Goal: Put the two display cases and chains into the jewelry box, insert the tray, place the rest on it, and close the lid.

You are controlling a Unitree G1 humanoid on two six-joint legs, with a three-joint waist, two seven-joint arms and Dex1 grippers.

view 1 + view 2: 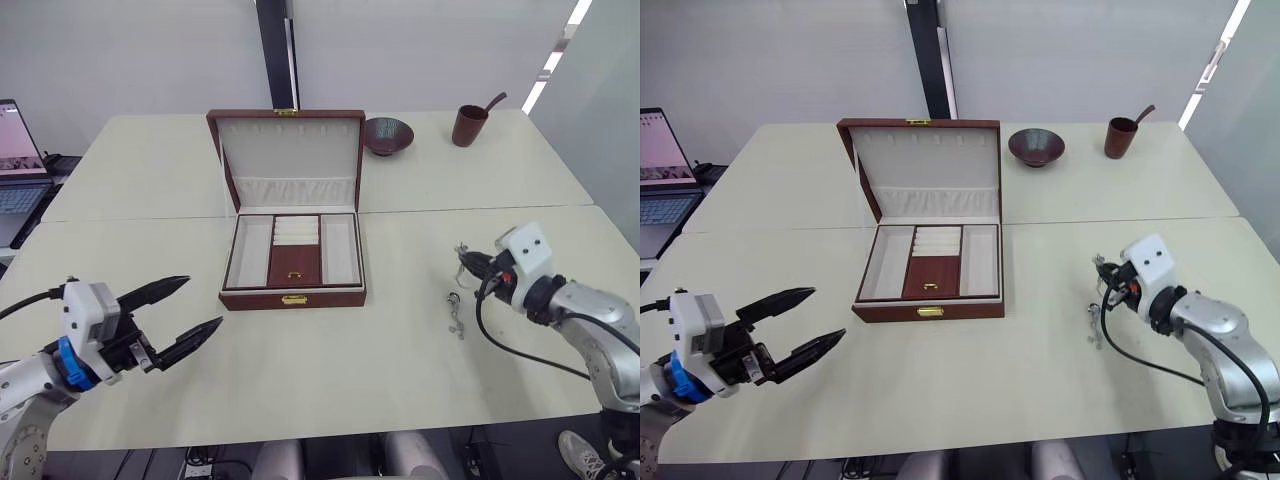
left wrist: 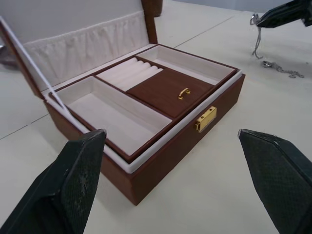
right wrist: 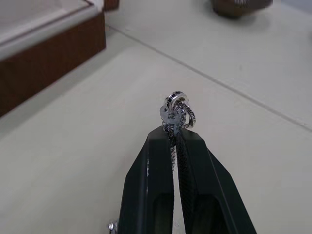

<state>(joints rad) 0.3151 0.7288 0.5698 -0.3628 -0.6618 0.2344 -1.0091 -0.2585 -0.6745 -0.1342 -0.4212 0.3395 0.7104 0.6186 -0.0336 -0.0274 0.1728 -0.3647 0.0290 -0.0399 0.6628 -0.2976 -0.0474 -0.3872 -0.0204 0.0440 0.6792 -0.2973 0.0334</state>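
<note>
Jewelry box (image 1: 292,285) sits mid-table, lid (image 1: 288,160) up, tray (image 1: 294,251) already seated inside, so it's ready for remaining pieces. R gripper (image 3: 174,139) is pinched on ringed chain (image 3: 176,108), well right of box, prob. for carrying over. L gripper (image 1: 180,318) waits spread wide, empty.

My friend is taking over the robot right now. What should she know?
Right gripper: shut on a silvery chain, lifted off the table, its tail trailing down to it.
Left gripper: open, holding nothing, hovering left of the jewelry box.
Done: tray is in the box; its compartments look bare.
Left: set the chain on the tray, then the other chain still lying on the table, then close the lid.
</note>
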